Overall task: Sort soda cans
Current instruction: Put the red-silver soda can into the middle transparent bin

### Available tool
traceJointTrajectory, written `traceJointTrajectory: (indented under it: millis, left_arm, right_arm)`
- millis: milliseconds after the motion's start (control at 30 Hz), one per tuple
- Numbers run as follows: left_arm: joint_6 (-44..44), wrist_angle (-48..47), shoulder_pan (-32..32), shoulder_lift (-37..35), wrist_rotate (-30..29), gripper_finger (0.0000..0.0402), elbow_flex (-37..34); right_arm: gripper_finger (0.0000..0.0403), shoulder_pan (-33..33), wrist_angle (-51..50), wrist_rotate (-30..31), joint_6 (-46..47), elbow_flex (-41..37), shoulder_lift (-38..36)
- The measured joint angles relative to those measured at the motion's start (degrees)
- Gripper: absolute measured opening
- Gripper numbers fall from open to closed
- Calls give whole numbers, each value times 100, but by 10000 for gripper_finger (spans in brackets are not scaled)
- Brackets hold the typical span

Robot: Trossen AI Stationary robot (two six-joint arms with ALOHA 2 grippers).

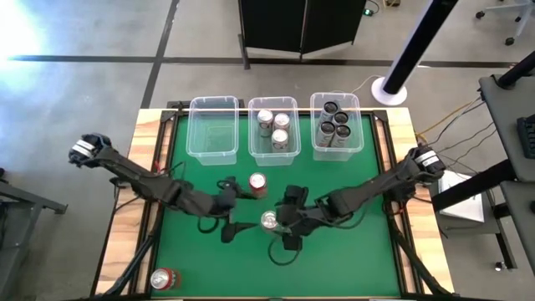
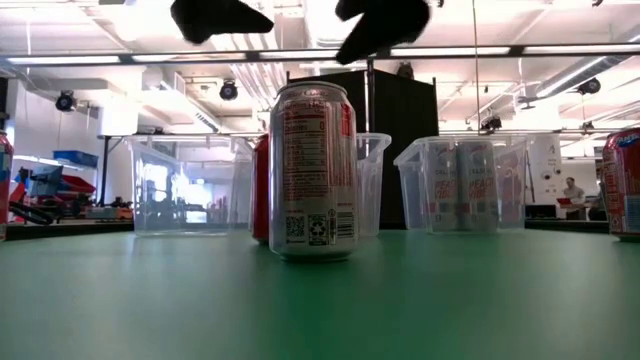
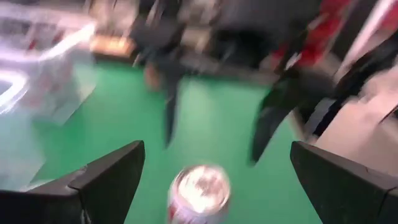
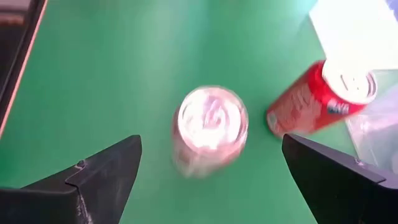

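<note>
Silver soda can upright at mid-bench on the green mat, between the two claws and touched by neither. Seen again in the low view as the nearest can, label facing the camera, and from above in both wrist views.

Left claw just beside it on the left, fingers spread wide, nothing between them. Right claw just beside it on the right, fingers likewise wide and empty.

Red soda can upright close behind the silver one, toward the bins; partly hidden behind it in the low view. Another red can standing upright at the bench's front-left edge.

Three clear plastic bins along the far edge: left bin holding no cans, middle bin holding three silver cans, right bin holding dark-topped cans.
</note>
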Motion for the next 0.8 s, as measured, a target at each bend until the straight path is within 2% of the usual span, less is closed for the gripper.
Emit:
traceJointTrajectory:
  millis: [200,267,333,433,600,800]
  left_arm:
    - [817,4206,-93,-467,164,387,-2181]
    - [993,5262,-94,-479,162,387,-2716]
    - [1092,5865,-89,-481,124,387,-3110]
    - [1118,6271,-80,-510,-26,387,-3491]
    - [1041,6286,-70,-518,-221,387,-3714]
    - [1034,6400,-59,-543,-227,387,-3758]
  right_arm:
    - [384,-319,475,-441,-42,27,264]
    - [384,-420,575,-732,-28,24,331]
    - [384,-521,764,-1011,-18,24,363]
    - [384,-712,847,-1285,-13,26,433]
    - [384,-896,1025,-1714,-25,26,549]
    - [384,-894,790,-1784,-276,100,765]
